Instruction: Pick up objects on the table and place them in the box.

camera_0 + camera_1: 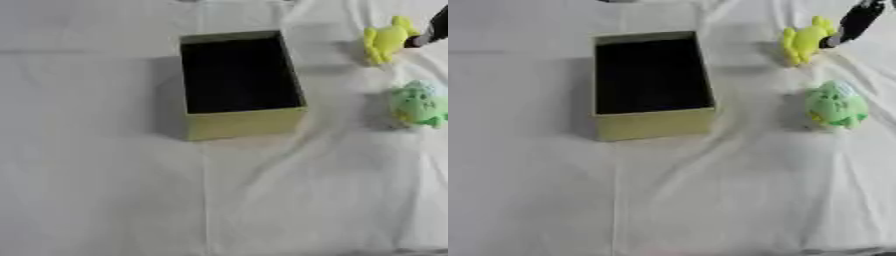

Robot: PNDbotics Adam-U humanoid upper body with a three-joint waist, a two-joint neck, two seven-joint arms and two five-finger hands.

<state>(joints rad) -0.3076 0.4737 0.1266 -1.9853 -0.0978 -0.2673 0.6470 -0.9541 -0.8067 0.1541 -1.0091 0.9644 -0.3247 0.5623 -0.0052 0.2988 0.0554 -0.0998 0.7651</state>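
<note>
An open box (651,127) with gold walls and a dark, empty inside stands left of the middle of the white cloth. At the far right lies a yellow soft toy (801,41). Nearer to me, below it, sits a round green soft toy (834,105). My right hand (852,22) comes in from the upper right corner as a narrow black shape, and its tip touches the yellow toy's right side. The remainder of that hand is out of frame. My left hand shows in neither view.
A white wrinkled cloth (710,200) covers the whole table. Folds run from the box toward the near edge and around the toys.
</note>
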